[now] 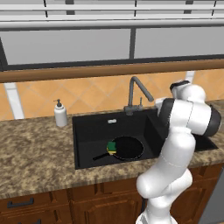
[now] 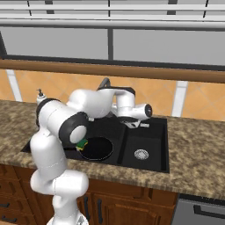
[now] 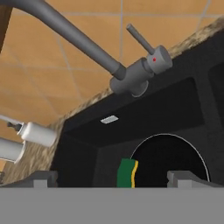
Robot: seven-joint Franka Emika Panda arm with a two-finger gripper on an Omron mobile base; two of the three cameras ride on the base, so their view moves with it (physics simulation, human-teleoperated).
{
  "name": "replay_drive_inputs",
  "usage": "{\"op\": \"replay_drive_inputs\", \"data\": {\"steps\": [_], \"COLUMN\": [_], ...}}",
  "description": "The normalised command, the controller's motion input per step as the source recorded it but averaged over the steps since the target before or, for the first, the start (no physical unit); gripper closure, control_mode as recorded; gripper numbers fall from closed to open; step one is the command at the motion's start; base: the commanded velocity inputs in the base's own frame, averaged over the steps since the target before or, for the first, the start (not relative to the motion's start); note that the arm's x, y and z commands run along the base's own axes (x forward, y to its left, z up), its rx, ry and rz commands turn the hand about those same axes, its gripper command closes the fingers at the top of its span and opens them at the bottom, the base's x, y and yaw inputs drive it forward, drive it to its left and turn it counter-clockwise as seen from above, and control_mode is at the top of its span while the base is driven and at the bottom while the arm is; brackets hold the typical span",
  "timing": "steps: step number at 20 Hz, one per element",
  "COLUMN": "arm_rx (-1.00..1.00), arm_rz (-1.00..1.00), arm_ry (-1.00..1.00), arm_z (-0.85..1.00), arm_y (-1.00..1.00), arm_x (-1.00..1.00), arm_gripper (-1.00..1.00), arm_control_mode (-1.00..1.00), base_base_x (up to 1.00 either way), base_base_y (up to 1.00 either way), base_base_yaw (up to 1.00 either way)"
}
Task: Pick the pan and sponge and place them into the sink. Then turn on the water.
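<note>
Pan point(image 1: 127, 148) is lying flat on the floor of the wide left basin of the sink point(image 1: 87, 127), handle pointing out to the left. Sponge point(image 1: 111, 147) is resting green side up at the pan's left rim, near the handle root, touching or overlapping it. Judgement: both placements are done and the water step is the one remaining; no water is running from the spout.

Gripper point(image 2: 133, 124) is hanging over the sink just in front of the faucet point(image 1: 136, 93), empty, with the jaws standing wide apart. That pose is probably a line-up on the lever point(image 3: 141, 40), which is sticking up from the faucet body and is not being touched. A push from one finger looks sufficient, so open jaws are suiting the move.

View differences: the hand view is showing the lever, a red dot on the faucet body and the two fingertips point(image 3: 186, 178) spread at the bottom edge, with sponge and pan below. The left base view is giving the soap dispenser point(image 1: 60, 113) standing on the bench point(image 1: 35, 153) left of the sink, while the arm is covering the right basin. The right base view is exposing the right basin's silver drain point(image 2: 141, 154), but the arm is hiding most of the faucet there.
</note>
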Motion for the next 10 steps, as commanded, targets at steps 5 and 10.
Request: {"op": "replay_drive_inputs", "data": {"steps": [5, 10], "arm_rx": [0.00, 0.00], "arm_rz": [0.00, 0.00], "arm_ry": [0.00, 0.00], "arm_z": [-0.12, -0.07], "arm_y": [0.10, 0.00], "arm_x": [0.18, 0.46], "arm_gripper": [-1.00, -1.00], "arm_control_mode": [-1.00, -1.00], "base_base_x": [0.00, 0.00], "base_base_y": [0.00, 0.00], "base_base_yaw": [0.00, 0.00]}}
